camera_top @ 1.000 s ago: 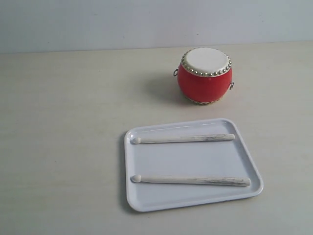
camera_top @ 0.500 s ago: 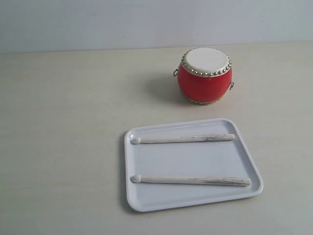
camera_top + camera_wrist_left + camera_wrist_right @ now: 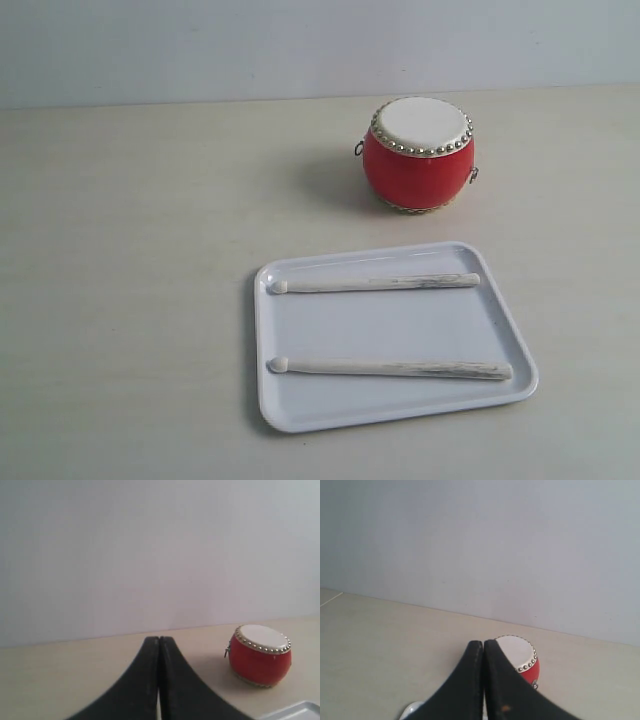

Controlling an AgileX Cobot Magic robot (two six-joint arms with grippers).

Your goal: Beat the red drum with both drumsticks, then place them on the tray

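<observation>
left gripper (image 3: 159, 641): you see its two black fingers pressed flat together, with nothing between them.
right gripper (image 3: 483, 644): clenched the same way and empty; the red drum (image 3: 525, 660) sits partly hidden beyond its tips.
tray (image 3: 262, 345): nearest you in the exterior view, right of centre, with its near rim close to the picture's lower edge.
open room: you have bare table (image 3: 130, 300) all along the tray's left, and a strip between tray and red drum.
near drumstick (image 3: 390, 369): flat in the tray, long axis across the view, bead tip toward the left rim.
far drumstick (image 3: 375, 283): nearly parallel, bead also left, apart from the first.
red drum: upright on the table beyond the tray's far rim, skin up, not touching the tray.
wall (image 3: 200, 50): meets the table's far edge.
</observation>
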